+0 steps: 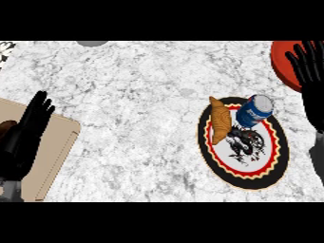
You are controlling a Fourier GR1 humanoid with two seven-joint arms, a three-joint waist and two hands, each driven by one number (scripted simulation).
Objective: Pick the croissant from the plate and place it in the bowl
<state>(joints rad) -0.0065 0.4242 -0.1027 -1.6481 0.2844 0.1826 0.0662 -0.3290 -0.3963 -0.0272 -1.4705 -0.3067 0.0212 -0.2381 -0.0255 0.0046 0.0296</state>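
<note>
Croissant (220, 119) lies along the left rim of the patterned plate (257, 179), just beside a blue can (254, 111) that leans on the plate's upper part. Right hand (317, 71) hovers spread over the red bowl (283, 61), holding nothing; left hand (20, 133) rests with straight fingers above the tan board (55, 142). Risk, as I judge it: reaching for the pastry could knock the can, since the 2 sit so near. Bowl is cut off by the view's edge and largely covered by the right hand, so only part of its inside can be seen
</note>
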